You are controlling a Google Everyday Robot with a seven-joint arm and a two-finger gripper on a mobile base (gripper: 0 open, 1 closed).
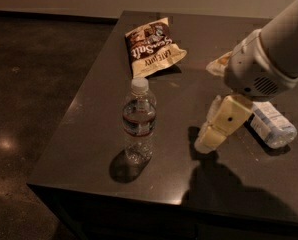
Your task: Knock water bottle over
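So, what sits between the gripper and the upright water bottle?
Only bare tabletop, in the camera view; the gripper hangs image-right of the water bottle.

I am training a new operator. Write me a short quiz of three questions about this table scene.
1. True or false: the small clear ribbed plastic water bottle with a white cap lies on its side.
2. Fill in: the cream gripper hangs to the picture's ___ of the water bottle, apart from it.
3. What lies near the far end of the dark table? A) a mug B) a brown-and-cream snack bag C) a sponge

Key: 1 false, it stands upright; 2 right; 3 B.
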